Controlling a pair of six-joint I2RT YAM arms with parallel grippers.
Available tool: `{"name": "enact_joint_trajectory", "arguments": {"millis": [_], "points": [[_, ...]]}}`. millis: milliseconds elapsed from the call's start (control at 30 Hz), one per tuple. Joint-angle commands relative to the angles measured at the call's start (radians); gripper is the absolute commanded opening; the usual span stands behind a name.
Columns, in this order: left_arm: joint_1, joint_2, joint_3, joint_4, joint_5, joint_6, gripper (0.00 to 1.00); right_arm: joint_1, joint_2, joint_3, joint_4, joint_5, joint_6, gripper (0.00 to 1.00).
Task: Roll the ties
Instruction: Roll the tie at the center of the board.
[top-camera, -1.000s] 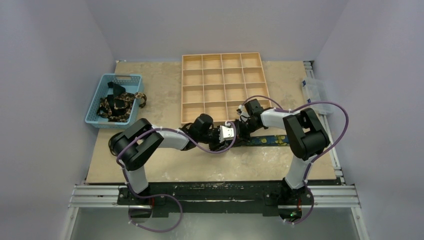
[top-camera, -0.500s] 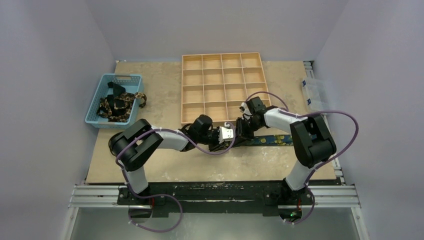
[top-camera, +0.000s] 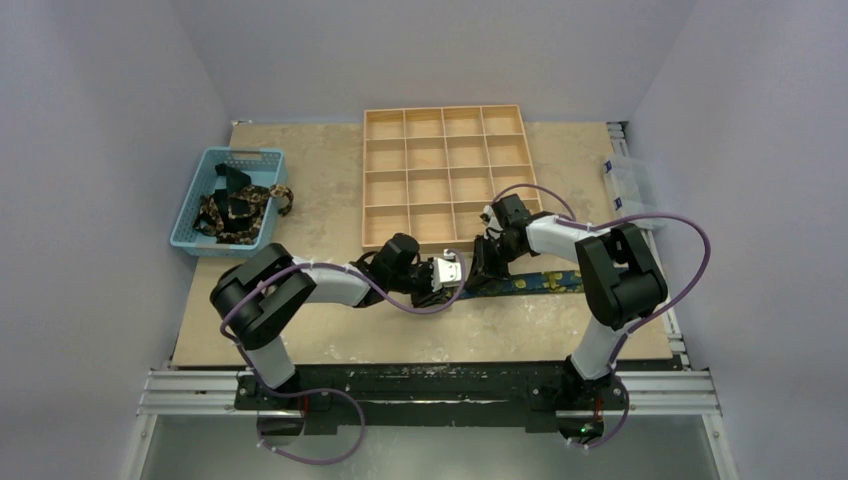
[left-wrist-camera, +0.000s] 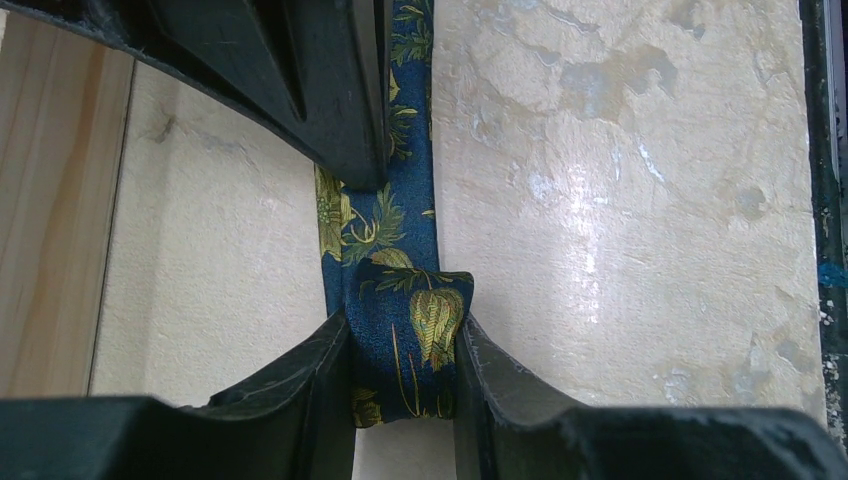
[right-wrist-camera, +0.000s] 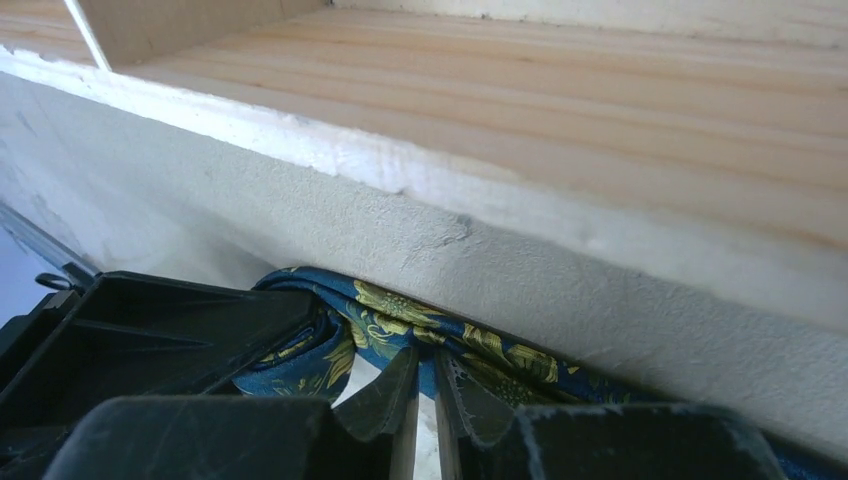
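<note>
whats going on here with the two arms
Both arms are working on one blue floral tie laid on the table just in front of the wooden tray. The left tool grips the tie's folded-over end, the start of a roll, while the right tool, nearly shut, sits on the strip just beyond. More ties wait in the blue basket.

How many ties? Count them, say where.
At least 2: one tie lying on the table before the wooden tray; a tangled heap in the blue basket may hide several.
</note>
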Motion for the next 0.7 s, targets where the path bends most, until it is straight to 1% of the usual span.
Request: {"name": "enact_joint_trajectory", "arguments": {"millis": [0,67,267,567,667], "points": [[0.003,-0.049,-0.037,-0.083,-0.042,-0.030,0.04,-0.002,0.030,-0.052,0.051,0.091,-0.043,0.13],[0.007,-0.078,-0.042,-0.083,-0.046,-0.050,0.06,-0.001,0.047,-0.060,0.056,0.102,-0.050,0.12],[0.007,-0.131,-0.019,-0.147,-0.151,-0.092,0.06,0.001,0.053,-0.084,0.081,0.107,-0.046,0.12],[0.002,-0.028,0.030,-0.271,-0.222,-0.087,0.10,0.000,0.034,-0.063,0.062,0.085,-0.046,0.12],[-0.003,-0.007,0.027,-0.275,-0.234,-0.093,0.10,0.003,0.012,-0.050,0.050,0.064,-0.042,0.13]]}}
